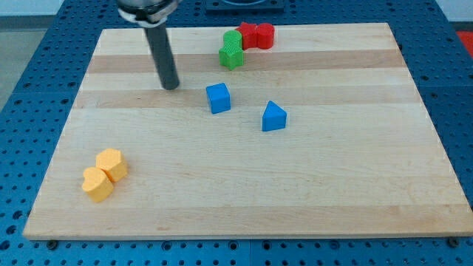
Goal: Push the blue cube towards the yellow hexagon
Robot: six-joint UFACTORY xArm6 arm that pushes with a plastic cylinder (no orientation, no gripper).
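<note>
The blue cube sits on the wooden board a little above its middle. The yellow hexagon lies near the view's lower left, touching a yellow heart-shaped block just below it. My tip rests on the board to the left of the blue cube and slightly above it, a small gap apart. The dark rod rises from it towards the view's top.
A blue triangular block lies to the right of the cube. A green block and a red block sit together near the top edge. The wooden board rests on a blue perforated table.
</note>
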